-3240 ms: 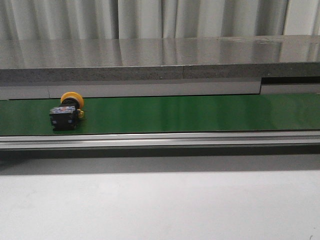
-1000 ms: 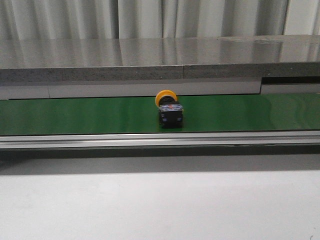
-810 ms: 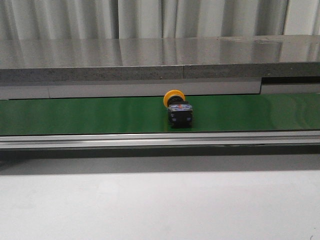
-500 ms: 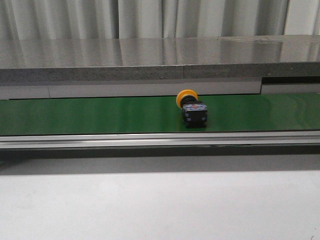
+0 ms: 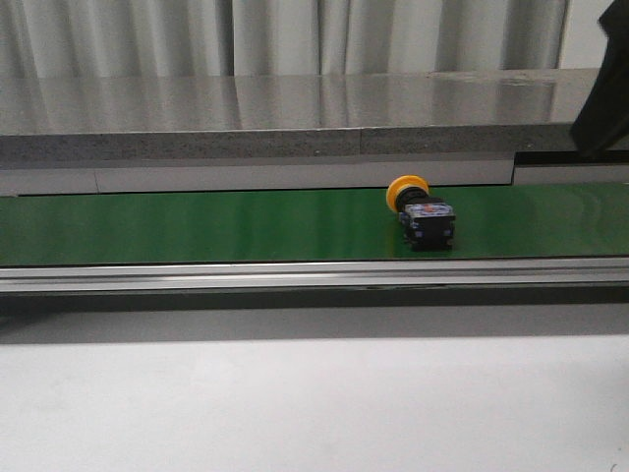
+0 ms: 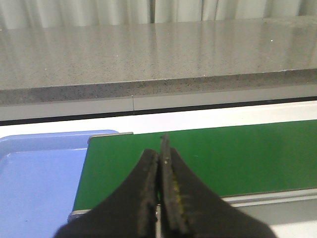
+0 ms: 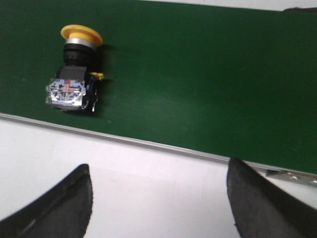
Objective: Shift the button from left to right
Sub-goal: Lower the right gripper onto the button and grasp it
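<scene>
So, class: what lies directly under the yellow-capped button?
The button lies on its side on the green conveyor belt, its yellow cap toward the far edge. The belt shows all around it; the patch under its black body is covered, as is whatever lies beneath the belt.

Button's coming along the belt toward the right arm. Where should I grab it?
Probably the black body of the button, from above. It lies on its side, cap toward the far edge, so the flat sides suit the open right gripper better than the round cap.
</scene>
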Controlling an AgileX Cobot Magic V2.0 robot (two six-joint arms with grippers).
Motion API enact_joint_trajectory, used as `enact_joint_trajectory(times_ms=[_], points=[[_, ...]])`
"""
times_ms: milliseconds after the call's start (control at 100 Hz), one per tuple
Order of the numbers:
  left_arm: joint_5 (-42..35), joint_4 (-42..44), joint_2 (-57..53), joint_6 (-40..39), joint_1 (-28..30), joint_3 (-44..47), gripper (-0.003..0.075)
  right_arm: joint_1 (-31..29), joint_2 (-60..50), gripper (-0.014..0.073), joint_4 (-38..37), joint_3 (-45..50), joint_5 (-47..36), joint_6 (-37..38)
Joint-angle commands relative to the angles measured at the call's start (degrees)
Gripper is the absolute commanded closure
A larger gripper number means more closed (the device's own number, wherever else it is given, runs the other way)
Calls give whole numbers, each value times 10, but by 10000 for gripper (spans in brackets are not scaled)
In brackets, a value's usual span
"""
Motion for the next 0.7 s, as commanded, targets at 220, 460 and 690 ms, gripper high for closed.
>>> enact_joint_trajectory(times_ms=[220,460,690], points=[[-47,-7,3,-1,-4,-16,741,38,111,32,9,-106,-31,-6],[-47,-7,3,-1,-4,-16,741,43,170,32,9,-161,-15,-6],[-47,-7,3,-1,-4,-16,741,43,212,32,3,-173,-16,-6]])
